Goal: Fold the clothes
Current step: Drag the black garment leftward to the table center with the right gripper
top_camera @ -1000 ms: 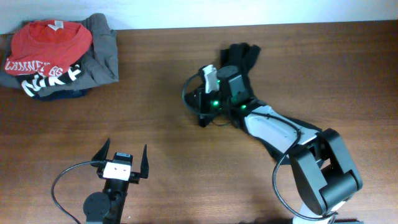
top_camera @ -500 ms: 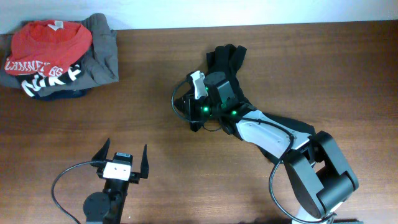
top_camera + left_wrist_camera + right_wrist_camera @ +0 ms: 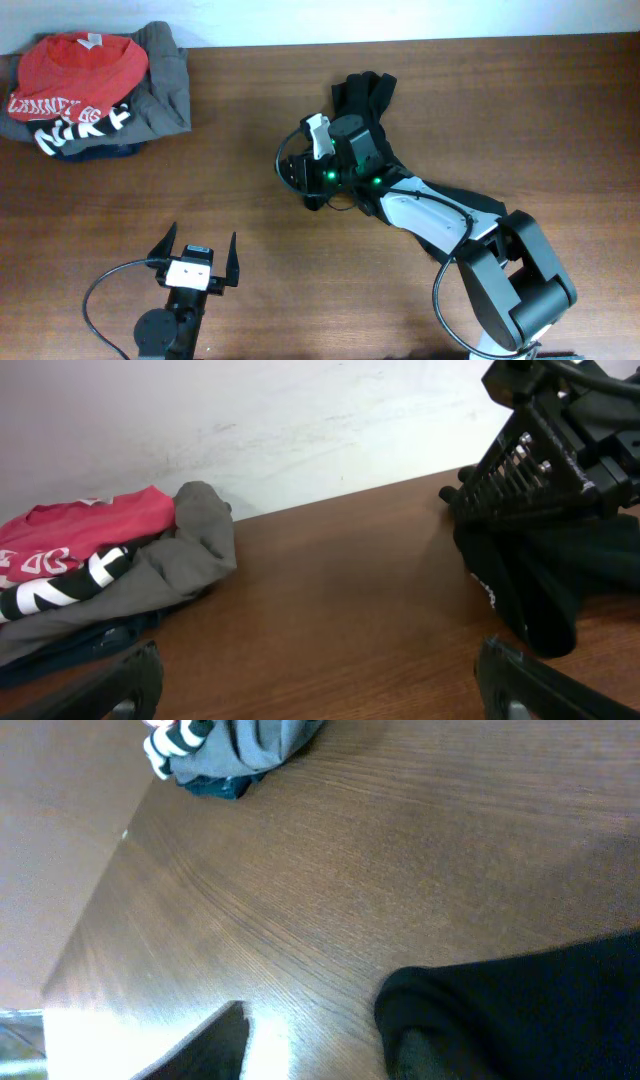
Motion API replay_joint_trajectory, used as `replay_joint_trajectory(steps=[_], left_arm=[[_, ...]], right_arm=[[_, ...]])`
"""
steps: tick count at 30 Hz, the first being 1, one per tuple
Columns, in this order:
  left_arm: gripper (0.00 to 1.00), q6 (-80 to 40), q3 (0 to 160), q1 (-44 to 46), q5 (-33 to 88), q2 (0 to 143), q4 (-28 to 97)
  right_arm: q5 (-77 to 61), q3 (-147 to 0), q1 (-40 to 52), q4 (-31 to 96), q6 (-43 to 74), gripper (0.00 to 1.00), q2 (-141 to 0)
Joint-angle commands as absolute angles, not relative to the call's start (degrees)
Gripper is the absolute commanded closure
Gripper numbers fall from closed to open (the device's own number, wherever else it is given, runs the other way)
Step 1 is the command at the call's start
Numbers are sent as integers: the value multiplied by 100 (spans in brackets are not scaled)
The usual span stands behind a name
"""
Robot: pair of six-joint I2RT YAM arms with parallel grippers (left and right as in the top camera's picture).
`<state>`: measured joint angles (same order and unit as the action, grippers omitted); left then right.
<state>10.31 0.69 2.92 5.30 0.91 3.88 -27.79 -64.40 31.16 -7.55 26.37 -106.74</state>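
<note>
The black garment (image 3: 362, 88) lies bunched on the desk (image 3: 250, 130) at about one o'clock from its middle in the overhead view, most of it hidden under the right arm, with one lobe showing towards twelve o'clock. It looks light, limp and thin, so it will likely sag, drag and crease rather than hold a shape. It should slide easily on the smooth wood, and a one-sided pull would probably trail the whole heap. The best holds are probably an edge or corner, pinched through a single layer, one hold per arm and well apart, so the cloth can be spread flat before any fold. The right fingers (image 3: 205, 1045) stand parted with bare wood between them. The cloth's rounded edge sits at the far finger, though that corner is too dark and blurred to say whether they touch. The left fingers (image 3: 232, 255) are spread wide and empty at seven o'clock, well apart from the garment. A red shirt (image 3: 85, 62) and a grey garment (image 3: 165, 85) are heaped at ten o'clock.
</note>
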Motion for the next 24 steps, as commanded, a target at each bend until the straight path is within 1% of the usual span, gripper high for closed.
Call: replay_joint_trajectory(steps=[1, 6, 9, 14, 18, 24], left_arm=[[1, 1083, 51, 257, 508, 69, 414], [1, 1083, 51, 257, 508, 69, 416], [1, 1083, 51, 257, 508, 69, 416], [1, 1083, 51, 257, 508, 69, 414], [1, 1083, 51, 257, 508, 69, 414], [1, 1083, 51, 257, 508, 69, 414]], right_arm=[[-2733, -6473, 3022, -775, 2576, 45, -10624], [-2733, -6473, 2891, -775, 2578, 25, -10624], [-2733, -6473, 2832, -751, 2576, 21, -10624], [-2735, -6473, 2799, -735, 2576, 5, -10624], [-2731, -6473, 2781, -731, 2530, 0, -10624], [-2711, -6473, 2569, -711, 2534, 1, -10624]])
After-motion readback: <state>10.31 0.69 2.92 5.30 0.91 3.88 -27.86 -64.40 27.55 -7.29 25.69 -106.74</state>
